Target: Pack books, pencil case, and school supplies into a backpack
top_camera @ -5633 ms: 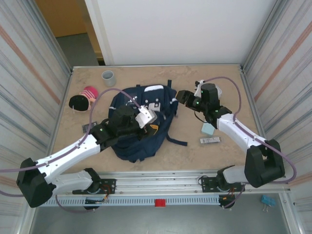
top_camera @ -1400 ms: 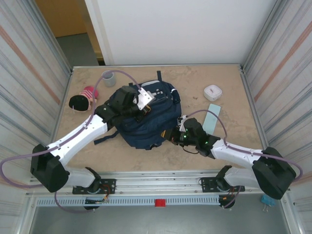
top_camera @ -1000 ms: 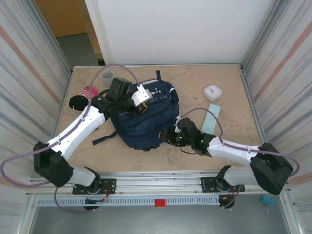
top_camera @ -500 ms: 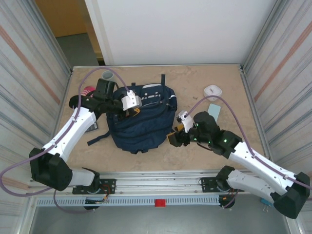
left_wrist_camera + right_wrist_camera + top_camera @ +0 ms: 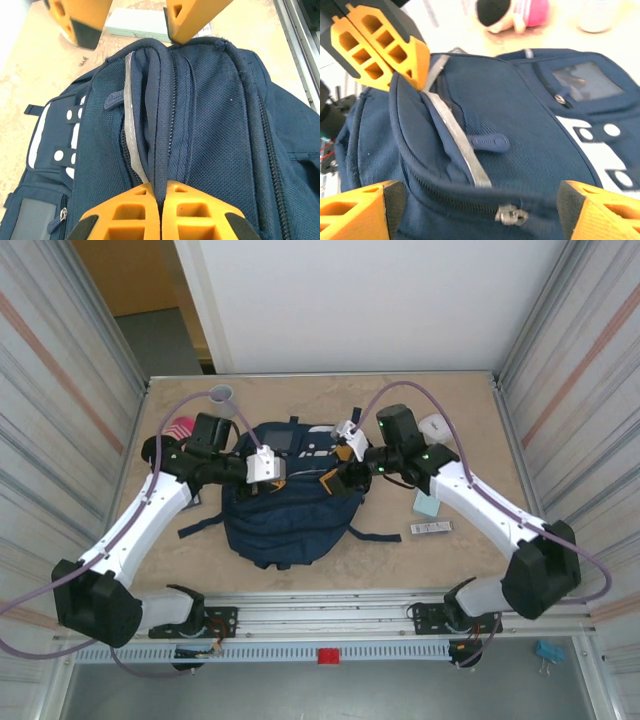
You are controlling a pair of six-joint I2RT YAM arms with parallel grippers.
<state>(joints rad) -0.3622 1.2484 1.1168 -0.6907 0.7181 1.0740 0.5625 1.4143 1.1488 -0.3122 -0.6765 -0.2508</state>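
- My left pincer (image 5: 160, 192) is pressed together, pinching a fold of backpack (image 5: 210, 115) fabric at the rim of the opening. The fold runs straight away from my fingers.
- A grey strip (image 5: 131, 125) lies just left of that fold.
- From above, the left pincer (image 5: 268, 468) is on the upper left of the backpack (image 5: 290, 515).
- My right pincer (image 5: 480, 215) is spread wide and holds nothing. The backpack's (image 5: 520, 125) zipped edge and zip pull (image 5: 507, 216) lie between its fingers.
- From above, the right pincer (image 5: 337, 466) is over the bag's upper right. It faces the left one across the top, near but apart.
- In the right wrist view, the left pincer (image 5: 385, 45) clamps the far rim.
- The backpack lies mid-table (image 5: 420, 570) with straps trailing out on both sides.
- A teal flat item (image 5: 427, 504) is right of the bag, with a small grey bar (image 5: 432, 529) just in front of it.
- A white box (image 5: 437, 424) is far right, behind my right arm.
- A plush toy (image 5: 165, 440) and a cup (image 5: 222, 394) are at far left.
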